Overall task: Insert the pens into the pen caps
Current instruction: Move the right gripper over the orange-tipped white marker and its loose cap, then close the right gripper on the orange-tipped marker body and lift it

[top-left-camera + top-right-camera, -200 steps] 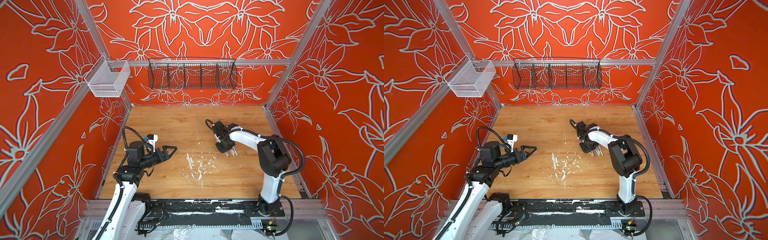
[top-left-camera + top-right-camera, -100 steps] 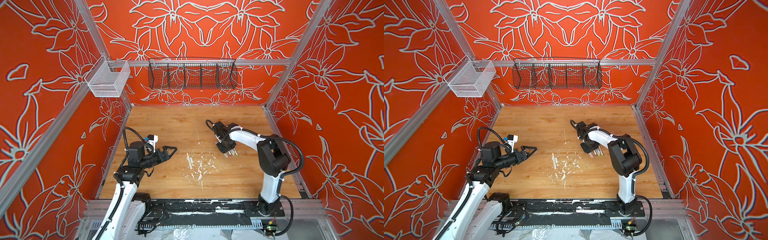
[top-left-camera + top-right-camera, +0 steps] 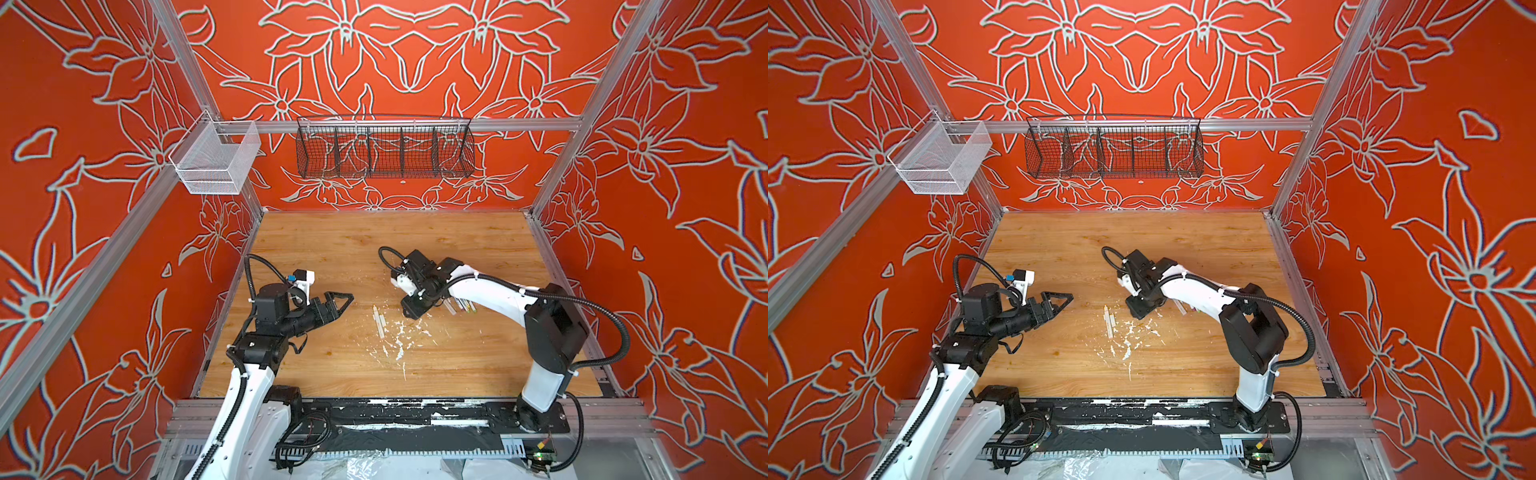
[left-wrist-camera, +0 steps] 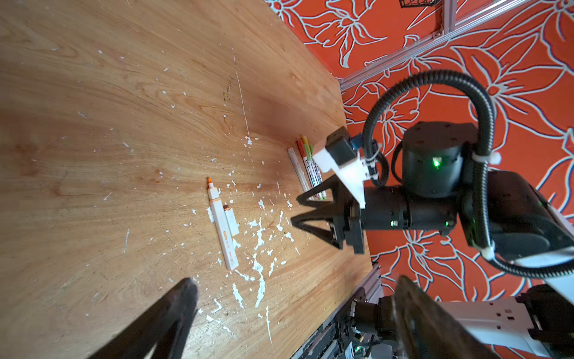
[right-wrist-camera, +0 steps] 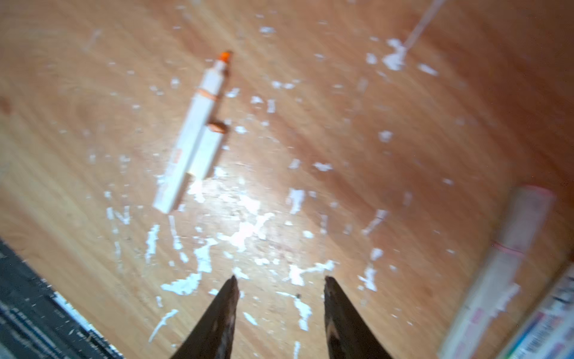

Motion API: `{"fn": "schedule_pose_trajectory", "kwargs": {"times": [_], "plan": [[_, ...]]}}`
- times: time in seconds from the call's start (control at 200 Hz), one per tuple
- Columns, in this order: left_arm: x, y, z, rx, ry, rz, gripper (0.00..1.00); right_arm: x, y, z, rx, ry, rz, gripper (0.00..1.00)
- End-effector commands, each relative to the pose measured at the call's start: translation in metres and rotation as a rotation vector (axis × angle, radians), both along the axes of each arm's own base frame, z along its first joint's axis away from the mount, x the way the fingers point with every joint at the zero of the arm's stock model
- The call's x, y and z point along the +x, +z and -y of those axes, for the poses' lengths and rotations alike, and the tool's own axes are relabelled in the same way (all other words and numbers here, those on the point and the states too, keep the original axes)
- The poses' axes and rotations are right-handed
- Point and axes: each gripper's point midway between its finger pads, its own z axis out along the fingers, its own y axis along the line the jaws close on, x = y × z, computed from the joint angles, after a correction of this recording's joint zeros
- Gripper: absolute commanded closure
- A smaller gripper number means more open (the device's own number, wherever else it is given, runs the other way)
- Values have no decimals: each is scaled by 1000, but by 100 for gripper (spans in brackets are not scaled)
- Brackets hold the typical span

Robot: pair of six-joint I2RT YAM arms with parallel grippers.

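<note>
Left gripper (image 4: 295, 279) fingers (image 4: 180, 298) stood spread wide, empty, over the table (image 4: 93, 124). Beyond lay an uncapped orange-tipped pen (image 4: 222, 227), a pale cap (image 4: 231, 221) apparently touching its barrel. Farther, right gripper (image 4: 296, 209) fingers were partly parted, holding nothing, just beside a row of pens (image 4: 307, 167).

My right gripper (image 5: 279, 279) has parted its jaws from nearly shut to partly apart, and nothing sits between them now. It has also drawn left, off the row of pens (image 3: 460, 306) toward the white flecks (image 3: 399, 336). Whether it let a pen go there, I can't quite tell from the small earlier views.
</note>
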Motion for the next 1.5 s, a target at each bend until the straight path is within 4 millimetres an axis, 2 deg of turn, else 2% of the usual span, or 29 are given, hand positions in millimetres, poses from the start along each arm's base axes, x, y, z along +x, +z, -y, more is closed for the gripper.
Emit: {"fn": "schedule_pose_trajectory", "kwargs": {"times": [0.0,0.17,0.395,0.53,0.871,1.101,1.236,1.491], "plan": [[0,2,-16,72,84,27,3,-16,-2,-29,74,6,-51,53],[-4,9,-31,126,177,80,3,-30,-17,-46,78,-15,-92,53],[-9,11,-48,176,267,97,3,-39,-39,-64,38,-25,-136,53],[-11,16,-54,193,304,123,3,-37,-49,-69,10,-47,-129,53],[-12,17,-57,201,319,128,3,-27,-59,-81,-64,-49,-81,55],[-13,18,-58,203,326,136,3,-21,-73,-73,-191,-59,-46,68],[-13,19,-58,202,327,136,3,-25,-76,-71,-216,-51,-44,81],[-13,19,-60,204,334,139,3,-36,-74,-65,-185,-45,-60,90]]}}
